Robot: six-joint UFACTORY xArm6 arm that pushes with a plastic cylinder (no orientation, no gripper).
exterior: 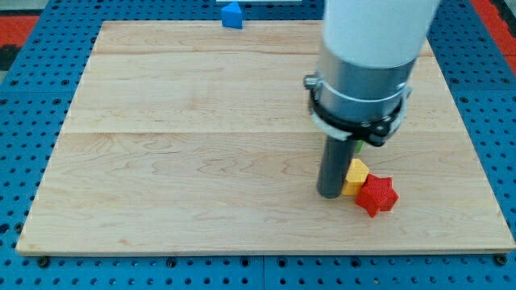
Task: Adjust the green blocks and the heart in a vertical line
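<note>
Rod housing hides green block (mostly); my tip touches yellow block.

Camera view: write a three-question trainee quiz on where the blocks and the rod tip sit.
1. True or false: the blue block lies at the view's top edge of the board.
2. Which block touches the red star-shaped block? A) blue B) yellow C) none
3. Fill in: my tip stands on the view's ____ side of the yellow block.

Key: 1 true; 2 B; 3 left. A sliver of green shows behind the rod, shape hidden.
</note>
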